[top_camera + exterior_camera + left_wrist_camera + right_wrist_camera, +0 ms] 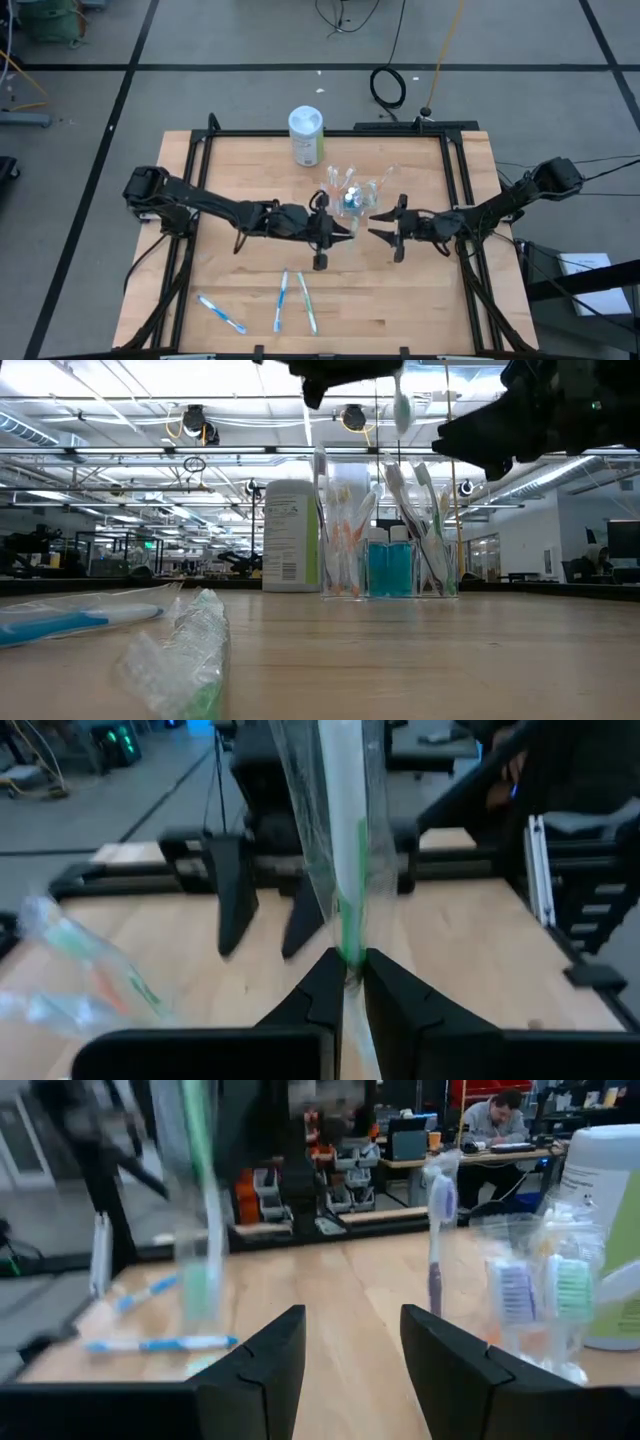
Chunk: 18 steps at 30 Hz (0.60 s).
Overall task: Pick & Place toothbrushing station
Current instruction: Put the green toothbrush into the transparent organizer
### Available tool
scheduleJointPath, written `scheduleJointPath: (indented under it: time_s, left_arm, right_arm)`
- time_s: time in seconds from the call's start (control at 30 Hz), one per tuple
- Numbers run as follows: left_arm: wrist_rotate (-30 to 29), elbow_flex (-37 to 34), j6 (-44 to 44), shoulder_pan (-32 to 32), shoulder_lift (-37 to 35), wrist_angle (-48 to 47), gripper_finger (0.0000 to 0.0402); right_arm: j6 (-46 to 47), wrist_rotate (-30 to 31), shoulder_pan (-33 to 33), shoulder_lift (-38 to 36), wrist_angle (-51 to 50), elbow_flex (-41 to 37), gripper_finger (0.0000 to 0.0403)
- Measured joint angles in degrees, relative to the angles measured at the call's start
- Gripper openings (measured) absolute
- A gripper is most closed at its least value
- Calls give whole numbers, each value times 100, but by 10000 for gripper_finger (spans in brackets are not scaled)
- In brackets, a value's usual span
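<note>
A clear plastic cup (pixel 355 195) stands at the table's middle, with several wrapped toothbrushes upright in it and small bottles of teal liquid. My left gripper (pixel 345 235) is just near of the cup, shut on a clear-wrapped green toothbrush (pixel 345 840). This brush also shows in the right wrist view (pixel 197 1230). My right gripper (pixel 372 235) faces it from the right, open and empty (pixel 350 1350). Three wrapped toothbrushes lie flat near the front edge: a blue one (pixel 220 313), a blue one (pixel 281 300) and a green one (pixel 307 303). My left gripper pinches the wrapped green toothbrush's handle (pixel 352 952) between its two fingertips. The fingers come level from the table's left and lie across the brush. The brush stands upright, lifted clear of the table, its bristle head (pixel 400 408) below the fingers.
A white-lidded, green-labelled canister (pixel 307 135) stands just beyond the cup toward the far edge. A black frame (pixel 455 160) runs round the wooden table top. Bare wood lies between the grippers and the loose brushes.
</note>
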Motion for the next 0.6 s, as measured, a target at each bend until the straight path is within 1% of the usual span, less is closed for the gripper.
scheduleJointPath:
  time_s: [0.03,0.1,0.17,0.2,0.33,0.47,0.6]
  left_arm:
    - [1,-12,1,0,84,96,30]
    - [-43,-7,11,0,268,563,30]
    - [-114,-9,-8,0,347,735,30]
    - [-122,-6,-24,0,379,821,30]
    - [-128,-7,-31,14,395,729,30]
    - [-136,-5,-2,-34,386,886,30]
    - [-286,-5,285,-45,382,920,30]
  right_arm:
    - [66,-52,0,-4,74,0,155]
    - [45,-366,-1,-5,129,4,155]
    - [-16,-695,15,-2,160,-2,155]
    - [-39,-760,17,-2,170,0,155]
    - [-324,-730,37,-2,164,0,164]
    - [-381,-730,25,-2,170,0,193]
    - [-462,-713,24,-38,173,0,221]
